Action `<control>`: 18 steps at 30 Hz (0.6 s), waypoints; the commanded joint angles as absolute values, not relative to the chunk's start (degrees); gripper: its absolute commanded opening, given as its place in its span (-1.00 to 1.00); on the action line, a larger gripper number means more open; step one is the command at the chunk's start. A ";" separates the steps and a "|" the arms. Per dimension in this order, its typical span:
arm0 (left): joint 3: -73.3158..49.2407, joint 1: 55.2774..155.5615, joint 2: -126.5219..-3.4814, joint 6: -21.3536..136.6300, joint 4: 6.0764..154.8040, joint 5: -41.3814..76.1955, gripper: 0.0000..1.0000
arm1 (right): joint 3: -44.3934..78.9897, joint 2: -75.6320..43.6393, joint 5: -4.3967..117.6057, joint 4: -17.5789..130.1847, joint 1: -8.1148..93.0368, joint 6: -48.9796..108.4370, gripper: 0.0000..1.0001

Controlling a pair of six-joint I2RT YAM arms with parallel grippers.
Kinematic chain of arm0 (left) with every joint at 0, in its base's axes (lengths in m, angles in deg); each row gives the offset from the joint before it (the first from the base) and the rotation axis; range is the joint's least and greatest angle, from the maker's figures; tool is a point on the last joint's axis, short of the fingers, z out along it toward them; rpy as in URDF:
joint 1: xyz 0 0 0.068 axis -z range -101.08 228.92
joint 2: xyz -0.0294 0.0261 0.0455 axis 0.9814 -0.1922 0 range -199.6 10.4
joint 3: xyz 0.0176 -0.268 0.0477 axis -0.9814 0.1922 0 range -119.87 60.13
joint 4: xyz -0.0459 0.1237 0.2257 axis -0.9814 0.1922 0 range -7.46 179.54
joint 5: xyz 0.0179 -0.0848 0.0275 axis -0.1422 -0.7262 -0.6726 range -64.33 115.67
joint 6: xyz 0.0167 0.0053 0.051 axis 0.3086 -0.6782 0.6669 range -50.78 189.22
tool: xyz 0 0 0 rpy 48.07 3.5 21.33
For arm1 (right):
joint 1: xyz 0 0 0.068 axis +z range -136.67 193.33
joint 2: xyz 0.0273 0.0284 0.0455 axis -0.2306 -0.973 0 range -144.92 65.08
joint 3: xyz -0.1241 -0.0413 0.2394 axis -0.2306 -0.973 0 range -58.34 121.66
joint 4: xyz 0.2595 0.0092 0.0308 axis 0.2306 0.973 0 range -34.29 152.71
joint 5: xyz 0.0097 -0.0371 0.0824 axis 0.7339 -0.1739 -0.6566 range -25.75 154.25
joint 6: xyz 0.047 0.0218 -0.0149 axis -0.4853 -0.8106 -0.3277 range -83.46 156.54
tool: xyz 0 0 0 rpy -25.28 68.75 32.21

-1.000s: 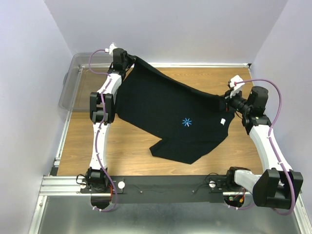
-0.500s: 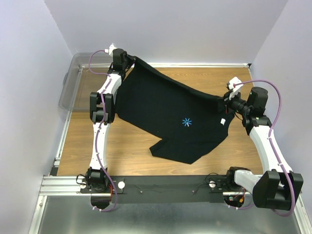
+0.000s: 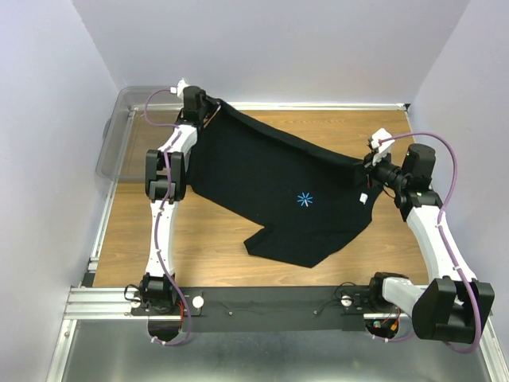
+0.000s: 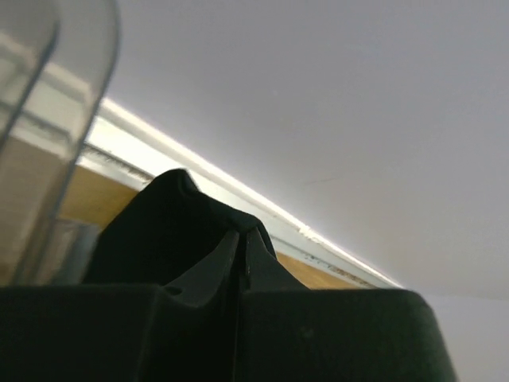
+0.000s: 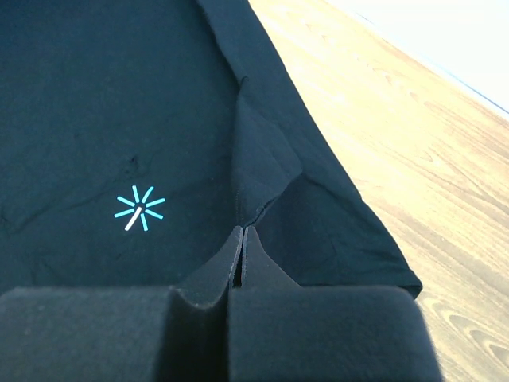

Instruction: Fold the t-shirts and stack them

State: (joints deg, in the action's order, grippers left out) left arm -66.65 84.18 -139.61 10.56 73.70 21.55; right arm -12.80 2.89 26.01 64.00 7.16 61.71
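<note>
T-shirt (image 3: 278,191) is held stretched over the table (image 3: 135,231), pinched by the closed left hand (image 4: 242,239) at 11 o'clock and the closed right hand (image 5: 241,232) at 3 o'clock; laying-out is judged in hand, and even lowering is called for.

Robot lab cell: plain walls (image 3: 278,48) boxing in wood surface (image 3: 211,239), aluminium rail (image 3: 95,302) along its near edge.

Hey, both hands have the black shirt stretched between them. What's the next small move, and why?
Probably lower both hands together so the held edge settles flat on the table. The left hand and right hand each pinch one edge of the t-shirt, taut between them, while the rest lies on the wood, print up. Flat cloth folds cleanly.
</note>
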 commanded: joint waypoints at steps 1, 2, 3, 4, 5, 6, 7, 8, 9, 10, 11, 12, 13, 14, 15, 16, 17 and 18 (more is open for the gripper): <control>-61.17 83.05 -132.96 9.98 69.72 20.83 -0.68 | -13.77 2.60 25.93 65.11 7.18 62.56 -0.99; -61.16 82.96 -132.95 10.07 69.71 20.92 -0.60 | -13.78 2.59 26.10 65.11 7.18 62.56 -0.99; -59.94 82.88 -131.55 10.15 69.28 20.92 -0.55 | -13.78 2.33 26.10 65.20 7.18 62.65 -0.99; -59.32 82.88 -130.93 10.42 69.19 21.10 -0.53 | -13.78 2.24 26.19 65.20 7.18 62.73 -0.99; -58.88 82.79 -129.53 10.59 69.10 21.19 -0.49 | -13.78 2.07 26.28 65.20 7.18 62.65 -0.99; -58.00 82.70 -128.82 10.86 69.01 21.27 -0.43 | -13.78 1.81 26.28 65.20 7.27 62.65 -0.99; -57.65 82.70 -128.12 11.03 68.92 21.36 -0.39 | -13.78 1.63 26.19 65.20 7.27 62.73 -0.99; -57.38 82.61 -127.50 11.30 68.92 21.45 -0.38 | -13.78 1.54 26.19 65.20 7.27 62.73 -0.99; -56.77 82.61 -126.19 11.56 68.92 21.62 -0.37 | -13.69 1.45 26.01 65.11 7.36 62.73 -0.99; -56.41 82.52 -125.48 11.65 68.92 21.80 -0.35 | -13.60 1.36 26.01 65.20 7.36 62.73 -0.99; -55.63 82.44 -124.34 11.74 68.75 21.71 -0.31 | -13.60 1.28 26.10 65.20 7.44 62.73 -0.99; -55.27 82.44 -123.72 11.74 68.66 21.71 -0.30 | -13.60 1.19 26.10 65.20 7.45 62.73 -0.99; -54.83 82.44 -123.19 11.82 68.57 21.63 -0.29 | -13.60 1.27 26.45 65.11 7.45 62.82 -0.99; -54.39 82.44 -122.06 12.00 68.40 21.71 -0.29 | -13.51 1.28 26.37 65.20 7.45 62.91 -0.99; -53.26 82.44 -121.35 12.00 68.13 21.71 -0.28 | -13.60 1.36 26.28 65.20 7.45 63.00 -0.99; -52.64 82.44 -120.82 12.09 67.96 21.80 -0.28 | -13.60 1.36 26.19 65.29 7.53 63.09 -0.99; -52.11 82.35 -119.60 12.44 67.43 21.80 -0.28 | -13.69 1.45 26.10 65.29 7.53 63.26 -0.99; -51.23 82.35 -118.89 12.79 67.34 21.71 -0.28 | -13.77 1.45 25.75 65.55 7.53 63.61 -0.99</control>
